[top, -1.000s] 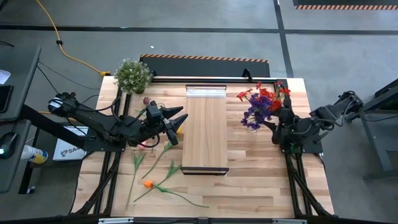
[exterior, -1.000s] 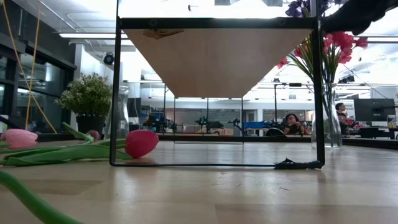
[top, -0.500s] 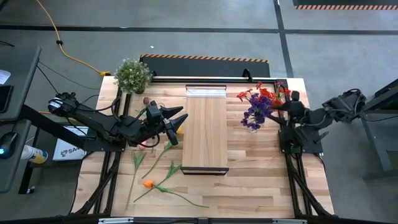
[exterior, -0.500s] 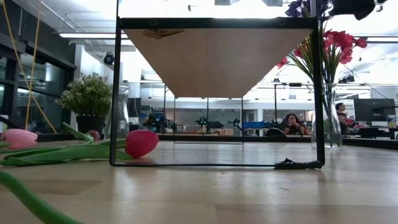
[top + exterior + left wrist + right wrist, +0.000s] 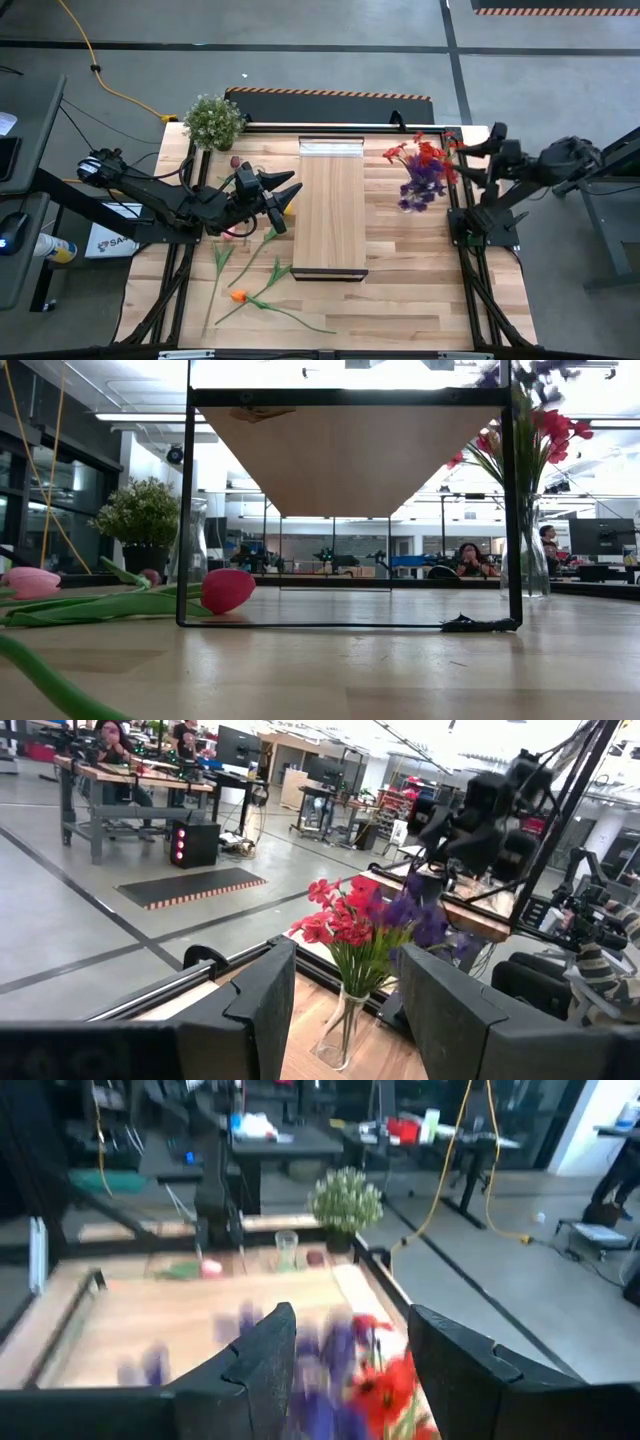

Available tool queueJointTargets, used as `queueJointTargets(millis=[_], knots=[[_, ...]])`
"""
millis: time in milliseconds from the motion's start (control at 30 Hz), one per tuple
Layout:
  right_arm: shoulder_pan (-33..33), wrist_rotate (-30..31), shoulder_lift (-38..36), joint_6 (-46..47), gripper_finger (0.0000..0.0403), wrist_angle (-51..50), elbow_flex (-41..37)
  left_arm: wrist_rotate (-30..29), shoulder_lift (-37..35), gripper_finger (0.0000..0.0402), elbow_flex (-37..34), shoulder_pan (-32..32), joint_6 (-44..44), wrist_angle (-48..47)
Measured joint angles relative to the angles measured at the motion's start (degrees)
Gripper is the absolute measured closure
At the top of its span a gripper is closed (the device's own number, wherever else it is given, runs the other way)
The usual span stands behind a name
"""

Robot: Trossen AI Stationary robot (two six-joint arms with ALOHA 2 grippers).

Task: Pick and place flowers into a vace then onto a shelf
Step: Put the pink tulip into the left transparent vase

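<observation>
Looking down on the plank table (image 5: 400, 290), with the shelf (image 5: 330, 215) lengthwise along its middle and bare on top. Flanked by 2 arms. Left gripper (image 5: 285, 193) high over the table just beside the shelf's left edge, fingers about halfway apart and holding nothing (clear gap between them in its wrist view). Right gripper (image 5: 345, 1330) up near the far right corner, right by the bouquet, likewise parted midway and empty.

Probably between picks, with loose stems left to gather. To do it well:
- Bring the left gripper down over 1 stem only.
- Pinch the stem below the head, not the leaves.
- Lift clear of the neighbouring stems before crossing the shelf.
- Lower stem-first into the vase mouth without knocking the glass.
- Keep the right arm out of that path, or ready to steady the vase.

Containers next. Clear glass vase (image 5: 408, 203) upright on the table right of the shelf, not yet on it, filled with red and purple flowers (image 5: 425, 160). Bushy potted plant (image 5: 213, 120) in its dark pot at the far left corner. Close by it a second clear glass (image 5: 196, 545), seemingly empty.

Smallest last, the loose heads lying left of the shelf:
- Yellow head (image 5: 288, 207) just by the left gripper.
- Pink tulip head (image 5: 228, 590) near it.
- Orange head (image 5: 238, 296) nearest the front edge.
</observation>
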Motion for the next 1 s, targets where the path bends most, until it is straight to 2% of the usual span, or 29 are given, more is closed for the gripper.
queueJointTargets(millis=[133,500,700,1000], knots=[[0.0,-1.3,0.0,-3.7,0.0218,4.2,1.5,1.4,-0.3,0.0190,0.0,0.0,0.0,-0.1],[0.0,-5.3,0.0,-8.8,0.0217,11.7,1.7,18.0,-6.0,0.0190,0.0,0.0,-2.3,-4.1],[0.0,-5.9,0.0,-8.6,0.0218,13.7,1.7,24.6,-11.0,0.0190,0.0,0.0,-11.4,-14.6],[0.0,-5.8,0.4,-8.8,0.0218,19.5,1.7,36.0,-16.8,0.0190,0.1,0.0,-32.9,-31.4]])
